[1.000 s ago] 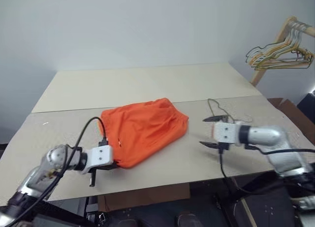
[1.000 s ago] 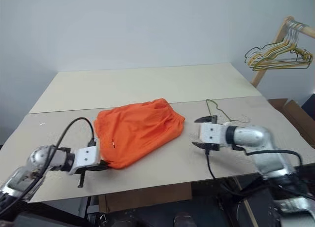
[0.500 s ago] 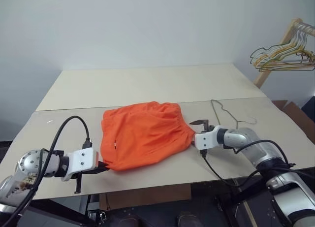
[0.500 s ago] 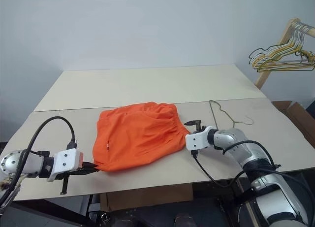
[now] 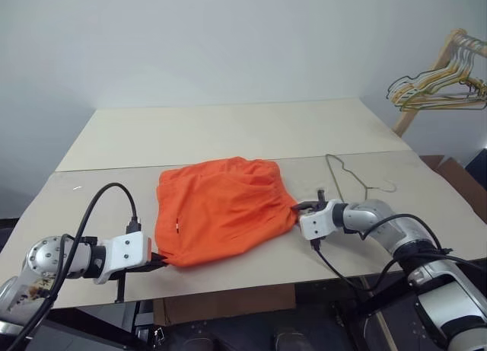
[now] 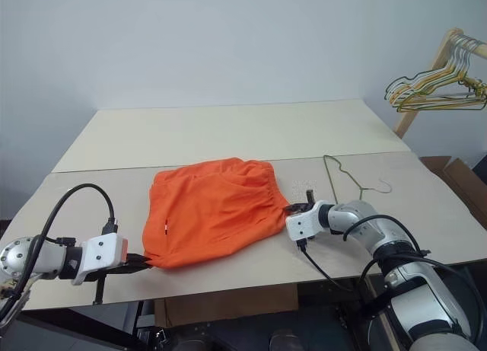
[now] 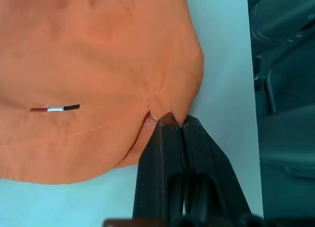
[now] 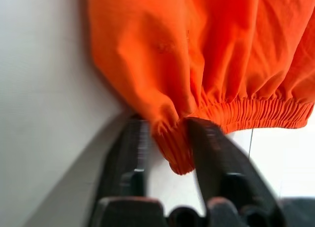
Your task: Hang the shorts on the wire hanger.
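The bright orange shorts point(image 5: 221, 206) lie crumpled in the middle of the table's near half. My left gripper point(image 5: 158, 258) is shut on their near left corner, and the left wrist view shows the fingertips point(image 7: 171, 119) pinching the hem. My right gripper point(image 5: 299, 210) sits at the right end of the gathered waistband. In the right wrist view its two fingers point(image 8: 138, 138) are still closing around a fold of the elastic waistband point(image 8: 172, 153). The thin wire hanger point(image 5: 329, 157) lies flat on the table just behind my right gripper, apart from the shorts.
A wooden rack at the far right carries a bunch of yellowish and green wire hangers point(image 5: 437, 92). The pale table point(image 5: 228, 130) stretches bare behind the shorts. A cardboard box point(image 6: 456, 176) stands beyond the table's right edge. Both grippers are near the front edge.
My right gripper came down and leftward to the waistband's right end and is closing from wide open onto it. My left gripper kept its hold on the corner.
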You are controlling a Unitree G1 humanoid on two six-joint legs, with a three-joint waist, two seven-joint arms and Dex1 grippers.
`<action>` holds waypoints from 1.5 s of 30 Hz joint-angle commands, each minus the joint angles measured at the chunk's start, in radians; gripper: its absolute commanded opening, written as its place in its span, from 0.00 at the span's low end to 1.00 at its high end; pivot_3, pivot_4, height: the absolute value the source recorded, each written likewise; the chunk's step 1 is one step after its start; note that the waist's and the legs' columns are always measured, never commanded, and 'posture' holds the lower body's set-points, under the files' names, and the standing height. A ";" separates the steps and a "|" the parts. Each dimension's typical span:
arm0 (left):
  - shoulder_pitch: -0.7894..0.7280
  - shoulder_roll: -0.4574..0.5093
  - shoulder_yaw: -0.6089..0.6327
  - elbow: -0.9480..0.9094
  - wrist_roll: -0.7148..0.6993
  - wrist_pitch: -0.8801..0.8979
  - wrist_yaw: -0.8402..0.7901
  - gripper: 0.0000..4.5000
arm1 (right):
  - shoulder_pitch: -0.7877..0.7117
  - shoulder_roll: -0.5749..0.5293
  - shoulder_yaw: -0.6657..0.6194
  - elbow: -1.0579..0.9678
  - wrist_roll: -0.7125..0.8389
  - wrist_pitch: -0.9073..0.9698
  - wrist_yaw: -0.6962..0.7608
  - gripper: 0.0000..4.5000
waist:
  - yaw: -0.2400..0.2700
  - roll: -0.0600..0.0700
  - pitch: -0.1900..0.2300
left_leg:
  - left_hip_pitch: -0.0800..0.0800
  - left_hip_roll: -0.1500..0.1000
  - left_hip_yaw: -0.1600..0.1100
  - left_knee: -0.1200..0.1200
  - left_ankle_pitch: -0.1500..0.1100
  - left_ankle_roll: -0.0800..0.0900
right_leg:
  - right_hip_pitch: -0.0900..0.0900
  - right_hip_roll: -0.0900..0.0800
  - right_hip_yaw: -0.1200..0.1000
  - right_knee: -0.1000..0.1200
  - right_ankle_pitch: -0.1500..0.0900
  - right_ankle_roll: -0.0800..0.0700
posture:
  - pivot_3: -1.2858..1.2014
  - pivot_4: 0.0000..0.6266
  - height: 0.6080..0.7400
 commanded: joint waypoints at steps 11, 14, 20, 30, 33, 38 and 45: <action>0.083 0.045 0.063 -0.031 -0.036 -0.012 -0.061 0.00 | 0.242 -0.226 -0.082 -0.533 0.428 0.201 0.399 0.01 | 0.006 0.000 0.000 | -0.001 0.002 0.000 0.000 -0.001 0.001 | 0.000 0.000 0.000 0.000 0.000 0.000 | 0.53 0.00 1.00; 0.152 0.066 0.105 -0.073 -0.070 0.005 -0.098 0.00 | 0.311 -0.279 -0.119 -0.675 0.540 0.304 0.466 0.01 | 0.003 0.000 0.000 | 0.000 0.003 0.001 -0.001 -0.001 0.001 | 0.000 0.000 0.000 0.000 -0.001 -0.001 | 0.53 0.00 1.00; 0.127 0.052 0.163 -0.143 -0.165 0.085 -0.091 0.00 | 0.316 -0.366 -0.220 -0.879 0.853 0.694 0.600 0.01 | 0.013 -0.001 0.001 | 0.004 0.006 0.002 -0.001 -0.001 0.001 | 0.003 0.001 0.000 0.000 -0.005 -0.008 | 0.53 0.00 1.00; -0.903 -0.354 -0.118 0.540 0.370 0.109 0.711 0.00 | -0.362 0.068 -0.224 -0.180 0.599 0.970 -0.045 0.01 | 0.050 -0.009 0.000 | 0.001 0.009 0.003 -0.001 0.006 -0.008 | -0.002 0.017 -0.002 0.001 0.009 -0.011 | 0.53 0.00 1.00; -1.106 -0.413 -0.056 0.671 0.409 0.054 0.963 0.00 | -0.485 0.126 -0.260 -0.005 0.475 0.809 -0.332 0.01 | 0.053 -0.011 -0.002 | -0.023 0.008 0.001 -0.002 0.012 -0.019 | -0.028 0.015 -0.004 0.004 0.012 -0.012 | 0.53 0.00 1.00; -1.178 -0.374 0.089 0.537 0.333 -0.046 1.066 0.00 | -0.485 0.138 -0.369 -0.092 0.430 0.576 -0.548 0.01 | 0.023 -0.012 -0.002 | -0.046 0.006 0.003 -0.009 0.018 -0.031 | -0.064 0.007 -0.009 0.018 0.014 -0.012 | 0.53 0.00 1.00; -0.847 -0.266 0.188 0.197 0.125 -0.089 0.790 0.00 | -0.274 0.090 -0.336 -0.342 0.365 0.495 -0.443 0.01 | -0.027 -0.011 -0.002 | -0.045 0.003 0.007 -0.006 0.014 -0.025 | -0.061 -0.003 -0.027 0.015 0.014 -0.012 | 0.53 0.00 1.00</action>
